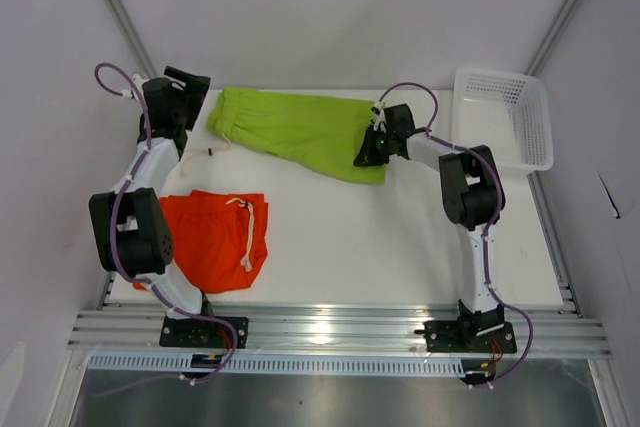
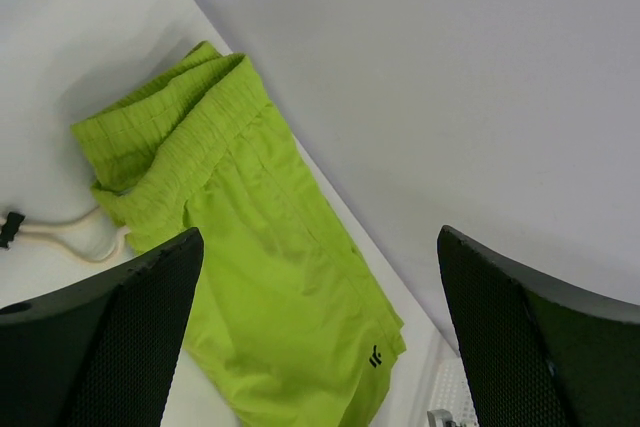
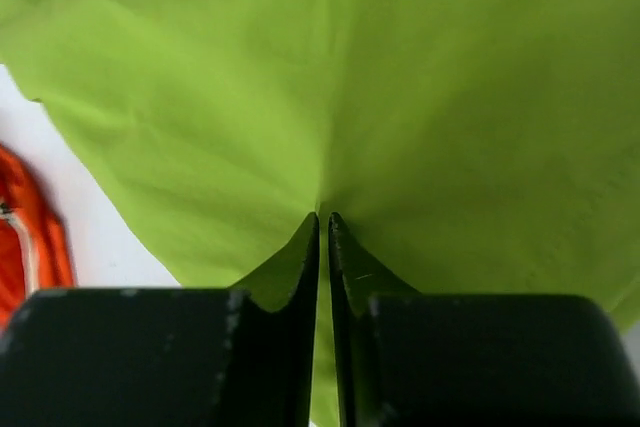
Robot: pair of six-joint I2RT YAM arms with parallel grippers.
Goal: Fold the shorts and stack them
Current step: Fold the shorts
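- White table (image 1: 400, 247) boxed in by pale walls (image 1: 330, 7); arm bases sit on a metal rail at the near edge.
- Green shorts (image 1: 300, 132) lie flat along the far edge, waistband to the left, leg hems to the right. An off-white cord (image 1: 215, 150) trails from the waistband onto the table.
- Orange shorts (image 1: 215, 237) lie near-left, loosely bunched, well apart from the green pair. A white drawstring (image 1: 250, 222) lies on top. The left arm's elbow overlaps their left edge.
- White mesh basket (image 1: 505, 117) stands at the far-right corner.
- Left gripper (image 1: 190, 87) hangs at the far-left corner, just beside the green waistband. In the wrist view its fingers (image 2: 100, 347) are spread wide with nothing between them; green shorts (image 2: 260, 277) below, a small dark logo (image 2: 375, 355) near the hem.
- Right gripper (image 1: 368, 152) is down on the right hem of the green pair. In the wrist view the right gripper (image 3: 323, 222) is pinched together on a fold of green shorts (image 3: 450, 97), creases fanning out from the tips. A sliver of orange shorts (image 3: 25, 227) shows at the left edge.
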